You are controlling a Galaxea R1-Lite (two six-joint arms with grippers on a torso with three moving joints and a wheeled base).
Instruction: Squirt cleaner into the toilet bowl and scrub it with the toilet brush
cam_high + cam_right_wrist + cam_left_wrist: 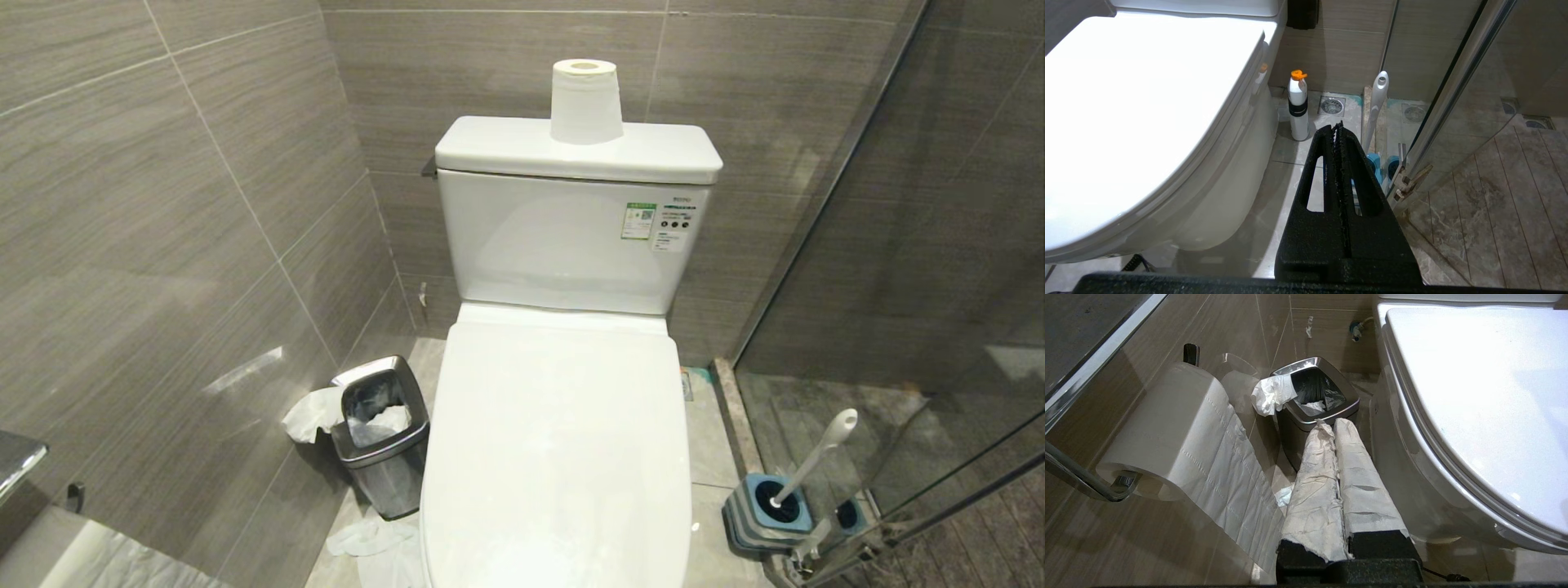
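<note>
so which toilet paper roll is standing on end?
The roll on the tank lid, upright with its core hole facing up. The other roll hangs sideways on the wall holder, its sheet trailing down.

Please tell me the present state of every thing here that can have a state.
toilet lid: closed
toilet brush: standing in its holder
white bottle: upright, orange cap on
steel bin: open, tissue inside
left gripper: shut, empty
right gripper: shut, empty
</note>
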